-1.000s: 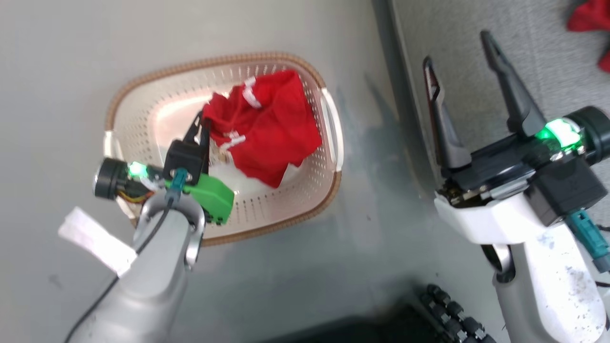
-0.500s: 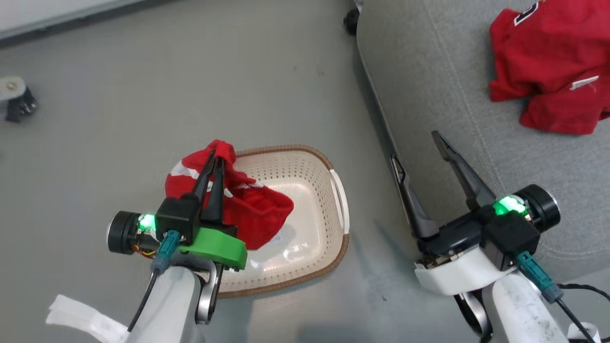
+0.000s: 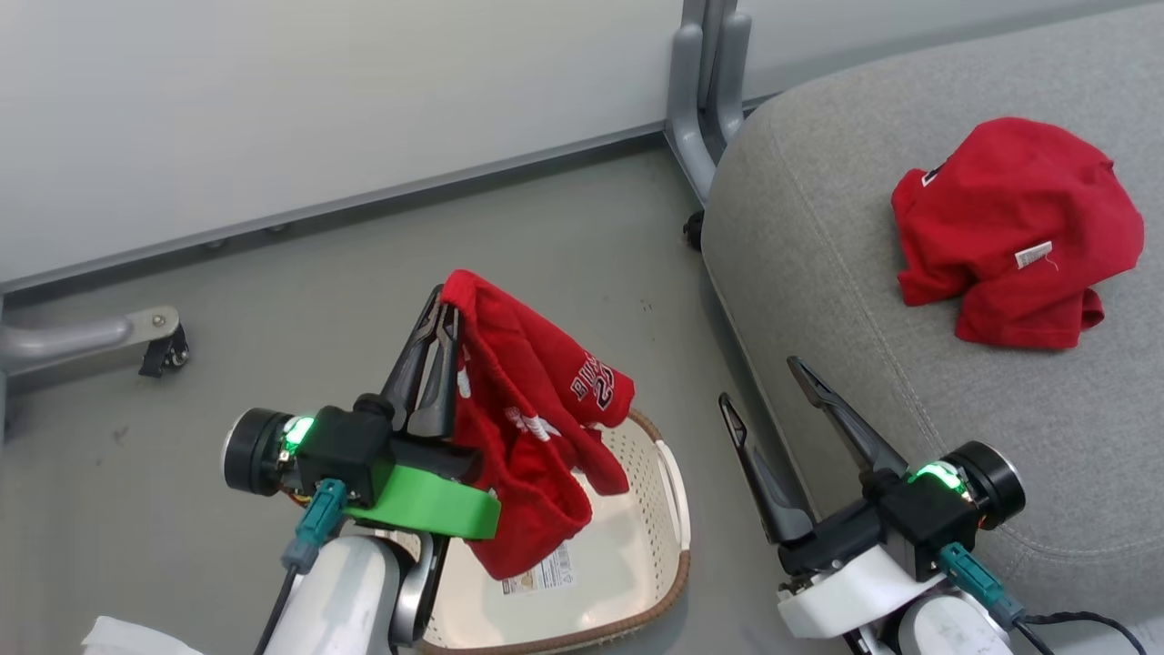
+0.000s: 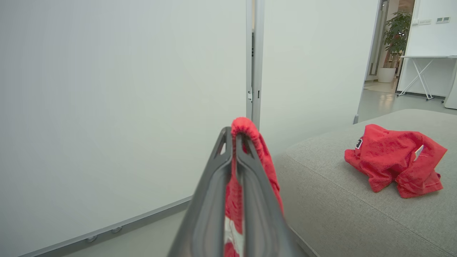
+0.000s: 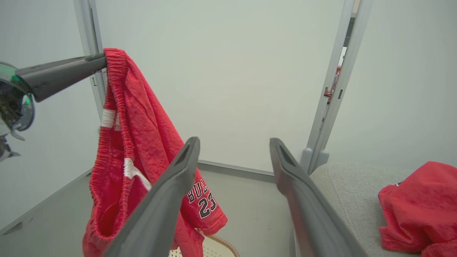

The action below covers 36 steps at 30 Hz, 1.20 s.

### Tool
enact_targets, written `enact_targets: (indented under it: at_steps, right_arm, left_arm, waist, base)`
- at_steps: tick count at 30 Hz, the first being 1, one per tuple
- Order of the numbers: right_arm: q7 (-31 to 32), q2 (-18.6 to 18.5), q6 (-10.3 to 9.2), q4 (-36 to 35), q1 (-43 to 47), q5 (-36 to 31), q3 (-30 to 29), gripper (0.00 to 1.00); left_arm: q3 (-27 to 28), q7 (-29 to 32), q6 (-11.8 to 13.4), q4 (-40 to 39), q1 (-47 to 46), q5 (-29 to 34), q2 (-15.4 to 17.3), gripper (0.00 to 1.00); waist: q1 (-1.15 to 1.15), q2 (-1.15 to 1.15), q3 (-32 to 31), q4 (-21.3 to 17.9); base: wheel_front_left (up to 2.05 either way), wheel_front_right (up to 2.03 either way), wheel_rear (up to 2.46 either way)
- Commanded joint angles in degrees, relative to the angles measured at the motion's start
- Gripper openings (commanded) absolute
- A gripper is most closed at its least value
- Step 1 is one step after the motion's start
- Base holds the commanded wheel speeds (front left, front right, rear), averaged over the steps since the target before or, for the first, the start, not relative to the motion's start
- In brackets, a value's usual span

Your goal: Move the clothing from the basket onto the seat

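There: left gripper (image 3: 443, 305) clamps red shorts (image 3: 532, 428) by the elastic waistband, white stripes, number possibly 23; right gripper (image 3: 757, 380) gapes empty.

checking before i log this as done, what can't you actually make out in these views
basket: head view, left part behind the held red garment and the left gripper, near side cut by the bottom edge; empty or not, cannot tell
label in the basket: head view, too small to read
red garment on the seat: head view, crumpled, its print mostly folded away
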Motion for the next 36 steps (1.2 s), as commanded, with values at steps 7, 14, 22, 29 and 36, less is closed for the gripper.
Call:
enact_targets:
  at_steps: [7, 14, 22, 29, 36]
  right_arm:
    - [-0.1, -0.5, -0.06, 1.6, 1.2, 0.7, 2.4, 1.00]
    - [-0.1, -1.9, -0.06, 6.0, -1.4, -0.1, 9.1, 1.00]
    - [-0.1, -2.2, -0.06, 13.2, -4.5, -0.1, 11.1, 1.00]
    - [-0.1, -1.4, -0.06, 16.5, -5.9, 0.3, 10.5, 1.00]
    - [-0.1, -1.2, -0.06, 18.4, -6.4, 1.8, 12.2, 0.00]
  left_arm:
    - [-4.2, 0.0, -0.7, -3.7, -0.1, -1.9, -0.1, 0.00]
    - [-11.2, 0.0, -0.3, -6.1, -2.5, -5.2, -0.1, 0.00]
    - [-19.2, 0.0, 0.1, -8.0, -5.8, -8.4, -0.1, 0.00]
    - [-23.2, 0.0, 0.2, -9.6, -7.7, -11.6, -0.1, 0.00]
    - [-23.8, 0.0, 0.8, -8.8, -8.6, -11.7, -0.1, 0.00]
  waist:
    - [0.00, 0.12, -4.8, 1.1]
    - [0.00, 0.12, -4.5, 1.8]
    - [0.00, 0.12, -2.9, 2.1]
    - [0.00, 0.12, -1.9, 1.5]
    - [0.00, 0.12, -1.4, 1.4]
  base:
    - [0.00, 0.00, 0.00]
    - [0.00, 0.00, 0.00]
    - [0.00, 0.00, 0.00]
    - [0.00, 0.00, 0.00]
    - [0.00, 0.00, 0.00]
